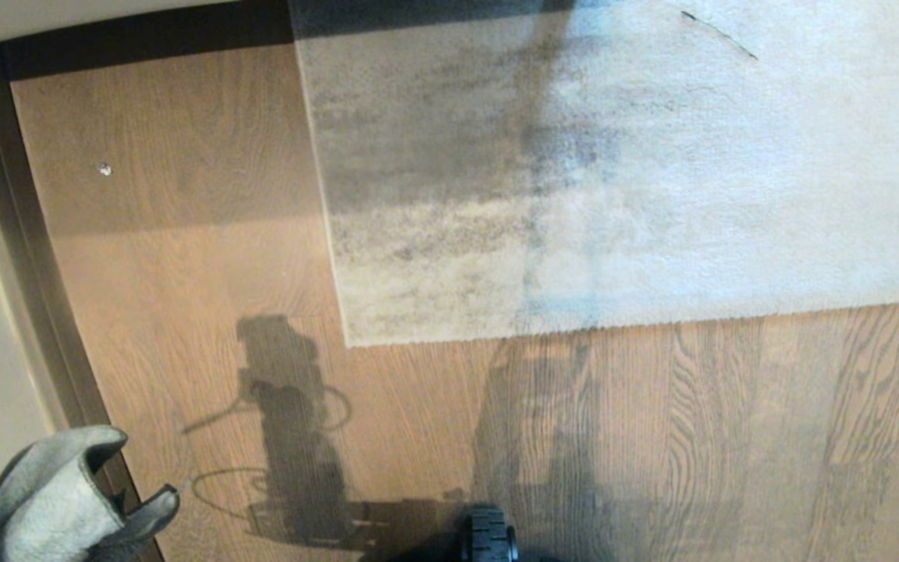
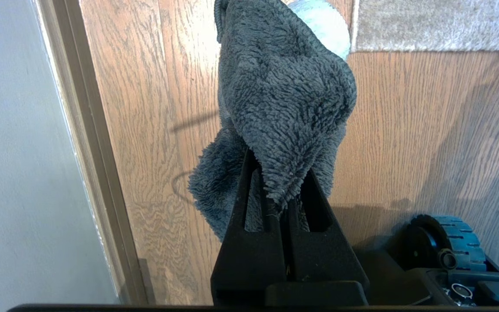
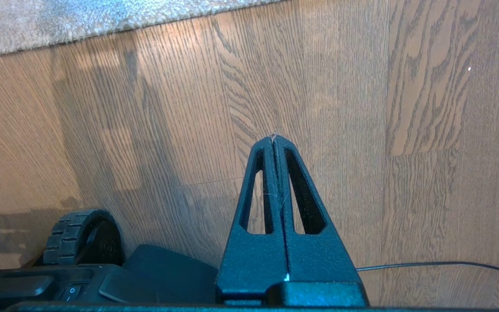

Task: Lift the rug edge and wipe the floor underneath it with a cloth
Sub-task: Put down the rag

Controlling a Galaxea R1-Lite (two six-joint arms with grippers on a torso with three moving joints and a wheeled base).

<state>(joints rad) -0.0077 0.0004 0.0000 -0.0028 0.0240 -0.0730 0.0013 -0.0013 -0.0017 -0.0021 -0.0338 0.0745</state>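
Rug edge (image 1: 621,324): straight border of a pale grey mottled rug, lying flat on the floor, its long axis running nearly level across the head view from centre-left to the right frame edge, rising slightly rightward; square corner (image 1: 350,342) at lower centre-left, from which a second border climbs to the top of the frame. The pile carries a broad dark shadow over its left half. Floor (image 1: 730,437): brown wood-grain planks, bare in the lower half and left third of the head view, bounded at upper left by a dark skirting strip (image 1: 24,257) against a pale wall; a small pale speck (image 1: 104,168) lies on the boards in the upper left. Cloth (image 2: 284,99): grey terry rag, bunched, standing up from the fingertips toward the top of the left wrist view, with a lighter face showing at its top; seen in the lower left corner of the head view. Left gripper (image 2: 277,190): clamped narrow on the cloth's lower fold, held above the floor near the skirting. Right gripper (image 3: 274,138): fingers pressed together, holding nothing, over bare planks with the rug border across the top of its view. Base wheel (image 1: 488,535): black, bottom centre.
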